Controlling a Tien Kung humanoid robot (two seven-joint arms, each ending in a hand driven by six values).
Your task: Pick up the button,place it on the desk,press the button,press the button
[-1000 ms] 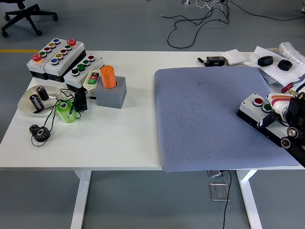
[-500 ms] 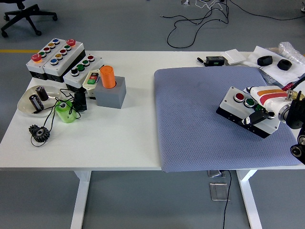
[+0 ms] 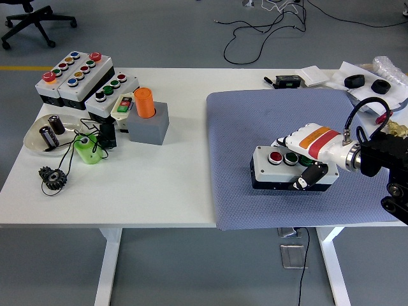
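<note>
The button box [image 3: 280,167] has travelled a long way in the last second — from the mat's right edge, where it sat tilted and half hidden by the arm, across to the middle of the blue-grey mat [image 3: 255,121]. It now looks level, though whether its base is fully down on the mat cannot be told from this view. Judged from that, the carry is all but finished and the placing step is still under way; release and the two presses are not yet done.

The right hand [image 3: 309,153] is still wrapped on the box. Its white fingers [image 3: 294,139] curl over the box's far long side, while the dark thumb [image 3: 306,178] presses against the near side face, so the box is pinched between them. The red button [image 3: 275,157] lies just left of the fingertips; the green button [image 3: 291,158] sits almost beneath them, between fingers and thumb.

The forearm comes in from the right edge, stretched nearly flat over the mat with the wrist bent slightly down toward the box — a black cable loops above it. The left hand is not in view.

Well to the left of the fingers, off the mat, stand the multi-button panels [image 3: 76,78] and the orange cylinder [image 3: 145,102], untouched.
</note>
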